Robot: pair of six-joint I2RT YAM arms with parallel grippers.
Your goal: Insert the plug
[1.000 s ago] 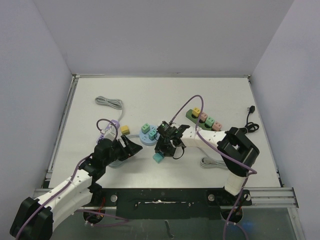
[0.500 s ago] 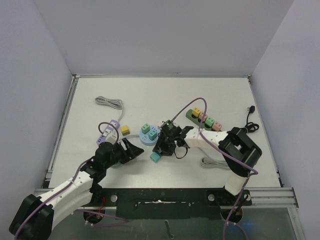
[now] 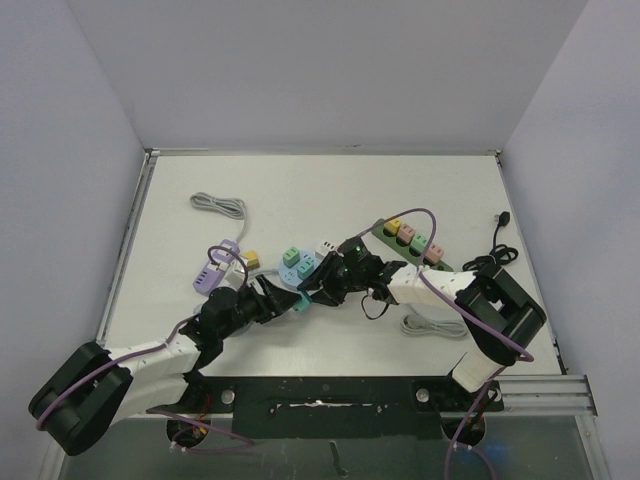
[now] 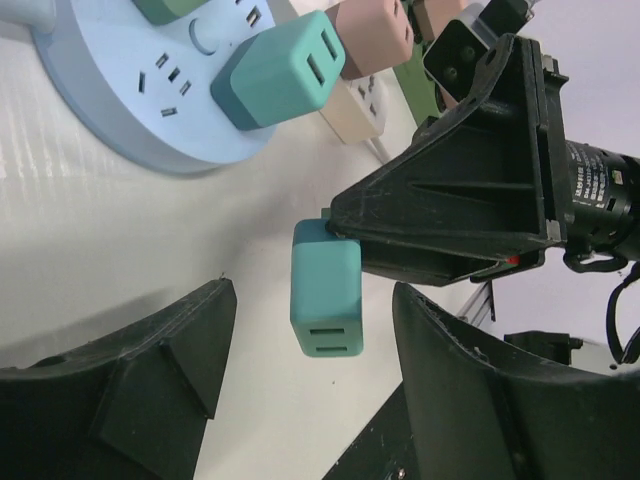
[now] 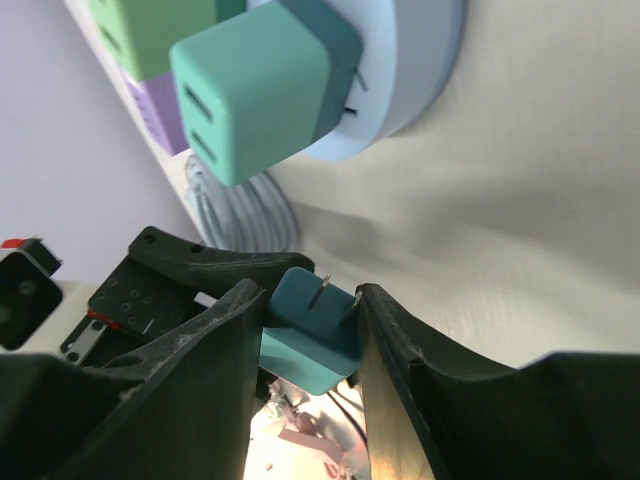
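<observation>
Right gripper (image 5: 308, 296) is clamped on the teal plug (image 5: 303, 348). It grips the plug by its flat sides, with the prongs pointing back between its own fingers, not at the round power strip (image 5: 425, 70). That hold looks meant to keep the plug's body free for the left gripper to take. The plug hangs well above the table (image 4: 90, 250), near the strip's edge and not in any socket yet.

Left gripper (image 4: 310, 300) has its jaws spread wide, one on each side of the plug and touching nothing. It's probably there to take the plug over or steady it.

The strip already carries another teal adapter (image 5: 250, 90). A free socket shows beside it in the left wrist view, but the prongs don't line up with it yet.
</observation>
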